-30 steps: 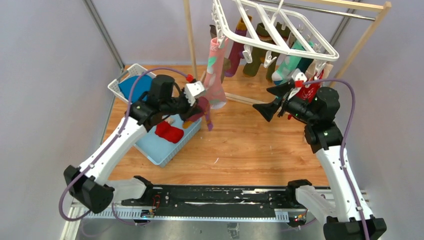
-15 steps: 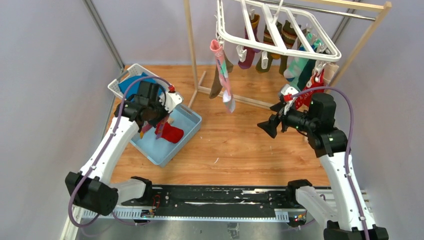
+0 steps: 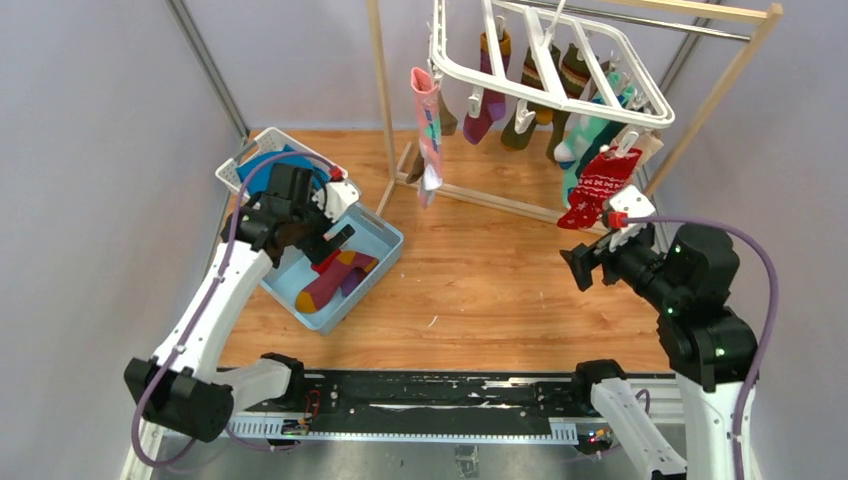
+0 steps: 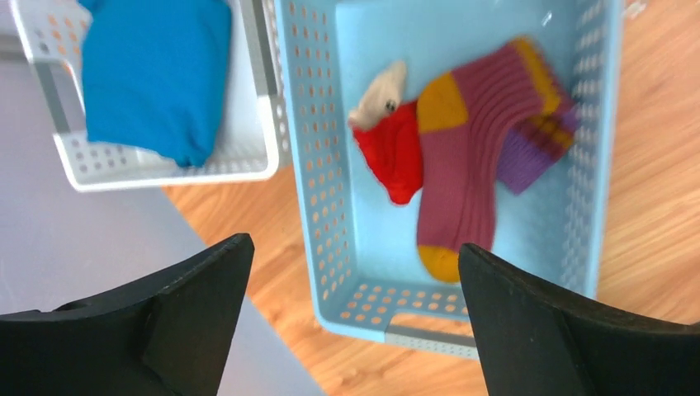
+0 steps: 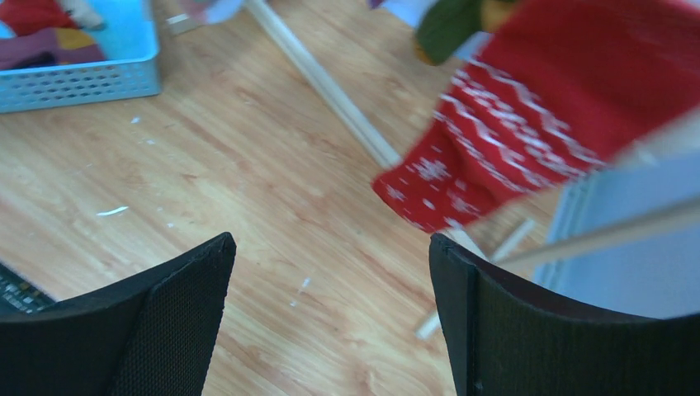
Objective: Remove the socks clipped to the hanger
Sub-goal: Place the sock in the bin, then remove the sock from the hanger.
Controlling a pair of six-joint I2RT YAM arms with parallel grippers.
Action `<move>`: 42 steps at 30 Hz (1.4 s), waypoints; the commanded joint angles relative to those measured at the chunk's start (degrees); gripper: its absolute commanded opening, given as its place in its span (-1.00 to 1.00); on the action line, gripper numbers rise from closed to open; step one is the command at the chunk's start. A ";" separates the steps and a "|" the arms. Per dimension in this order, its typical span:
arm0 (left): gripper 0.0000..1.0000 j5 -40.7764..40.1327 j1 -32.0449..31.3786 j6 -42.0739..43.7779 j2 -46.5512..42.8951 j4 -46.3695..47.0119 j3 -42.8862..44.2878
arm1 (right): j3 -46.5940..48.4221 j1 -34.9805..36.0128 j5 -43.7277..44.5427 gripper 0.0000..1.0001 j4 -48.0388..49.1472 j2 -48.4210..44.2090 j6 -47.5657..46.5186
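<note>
The white hanger hangs from the wooden rack with several socks clipped under it: a pink patterned one, a purple one, olive ones, a teal one and a red patterned one. My left gripper stands open and empty above the light blue basket. In the basket lie a maroon and yellow sock and a red sock. My right gripper is open and empty, below and just right of the red patterned sock.
A white basket holding a folded blue cloth stands beside the blue basket. The wooden rack's uprights and floor bar frame the hanger. Grey walls close in both sides.
My left gripper opened and the maroon and yellow sock dropped into the blue basket. My right arm drew back to the right and nearer. The hanger and its socks swung.
</note>
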 commanded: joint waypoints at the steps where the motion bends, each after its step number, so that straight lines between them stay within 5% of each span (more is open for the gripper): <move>1: 1.00 13.57 0.24 -3.52 -4.60 2.59 5.83 | 4.70 -4.16 6.97 0.72 -2.50 -1.20 1.93; 4: 1.00 21.15 -2.50 -5.35 -4.56 1.79 8.99 | 9.39 -8.84 9.54 0.71 -3.48 -0.09 2.70; 12: 0.99 24.20 -11.56 -4.69 -2.10 1.73 10.66 | 11.28 -12.25 14.51 0.75 1.93 7.13 2.91; 26: 0.94 31.39 -12.92 -7.64 -3.18 9.17 7.15 | 10.27 -12.17 -10.98 0.67 11.27 12.87 4.92; 42: 0.78 27.88 -25.58 -11.16 3.16 15.59 14.77 | 6.25 -11.91 -28.59 0.52 17.79 11.65 11.69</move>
